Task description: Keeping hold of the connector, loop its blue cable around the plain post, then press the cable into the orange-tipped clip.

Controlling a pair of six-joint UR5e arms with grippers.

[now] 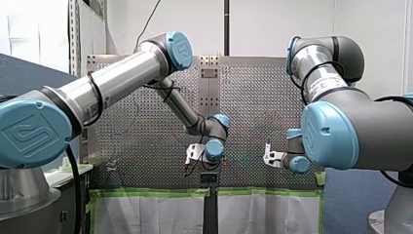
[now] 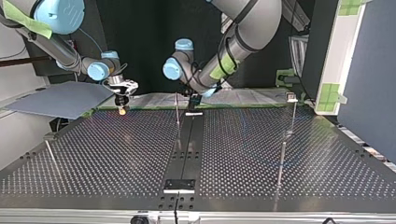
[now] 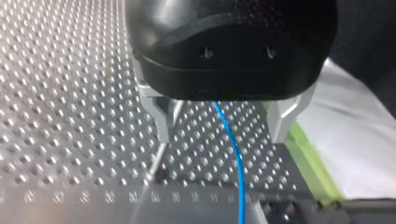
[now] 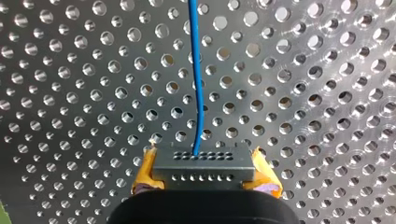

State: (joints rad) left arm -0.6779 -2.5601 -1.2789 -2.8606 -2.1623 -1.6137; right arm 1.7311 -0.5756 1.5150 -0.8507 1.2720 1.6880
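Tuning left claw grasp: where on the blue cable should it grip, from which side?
Grip the straight run of blue cable lying between the open fingers of my left claw, one finger each side, closing across it. The connector end is taken: my right claw holds it.

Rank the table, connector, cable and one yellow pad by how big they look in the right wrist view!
1. table
2. connector
3. cable and pad: cable longer, pad wider, so unsure.
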